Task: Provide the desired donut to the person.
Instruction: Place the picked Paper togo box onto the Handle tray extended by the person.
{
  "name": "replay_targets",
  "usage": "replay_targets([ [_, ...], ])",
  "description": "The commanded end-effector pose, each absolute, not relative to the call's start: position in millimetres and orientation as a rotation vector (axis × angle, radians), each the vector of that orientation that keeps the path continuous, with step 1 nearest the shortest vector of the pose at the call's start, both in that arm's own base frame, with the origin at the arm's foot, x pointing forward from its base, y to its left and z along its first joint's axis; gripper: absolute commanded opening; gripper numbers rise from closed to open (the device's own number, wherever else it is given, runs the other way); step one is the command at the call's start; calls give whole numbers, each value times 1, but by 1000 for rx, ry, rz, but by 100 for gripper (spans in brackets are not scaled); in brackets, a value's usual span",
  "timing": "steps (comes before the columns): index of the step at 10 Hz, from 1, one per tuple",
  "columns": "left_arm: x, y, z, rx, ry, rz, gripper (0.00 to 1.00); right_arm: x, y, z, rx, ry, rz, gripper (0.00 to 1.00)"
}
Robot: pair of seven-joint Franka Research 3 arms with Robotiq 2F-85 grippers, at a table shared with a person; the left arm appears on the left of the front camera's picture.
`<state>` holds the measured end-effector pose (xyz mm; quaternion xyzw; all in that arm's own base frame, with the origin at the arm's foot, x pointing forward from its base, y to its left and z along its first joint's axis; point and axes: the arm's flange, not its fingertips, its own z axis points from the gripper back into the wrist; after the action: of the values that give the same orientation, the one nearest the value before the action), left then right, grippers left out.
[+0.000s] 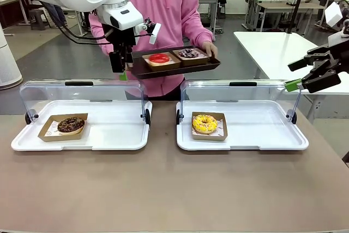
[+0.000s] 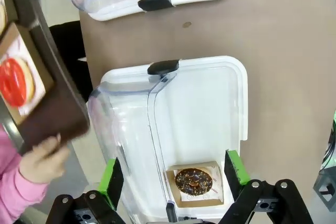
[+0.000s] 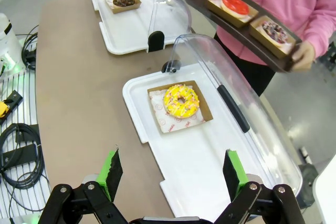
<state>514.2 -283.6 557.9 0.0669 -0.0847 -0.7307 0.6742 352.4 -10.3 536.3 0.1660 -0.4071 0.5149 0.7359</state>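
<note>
Chocolate donut (image 1: 71,124) sat untouched; left gripper (image 1: 121,65), jaws wide and empty, risked bumping the person's tray (image 1: 174,64).

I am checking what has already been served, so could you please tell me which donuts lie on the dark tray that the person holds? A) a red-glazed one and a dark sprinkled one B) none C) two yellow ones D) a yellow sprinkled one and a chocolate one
A: the dark rectangular tray carries a red-glazed donut and a dark sprinkled donut, each in a cardboard box.
</note>
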Motion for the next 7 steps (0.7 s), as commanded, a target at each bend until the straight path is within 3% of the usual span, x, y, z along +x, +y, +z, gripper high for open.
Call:
replay_targets([
  [1, 516, -283, 561, 169, -219, -1608, 100, 352, -10, 535, 370, -891, 1137, 100],
  [7, 516, -283, 561, 169, -219, -1608, 100, 352, -10, 535, 370, -891, 1137, 100],
])
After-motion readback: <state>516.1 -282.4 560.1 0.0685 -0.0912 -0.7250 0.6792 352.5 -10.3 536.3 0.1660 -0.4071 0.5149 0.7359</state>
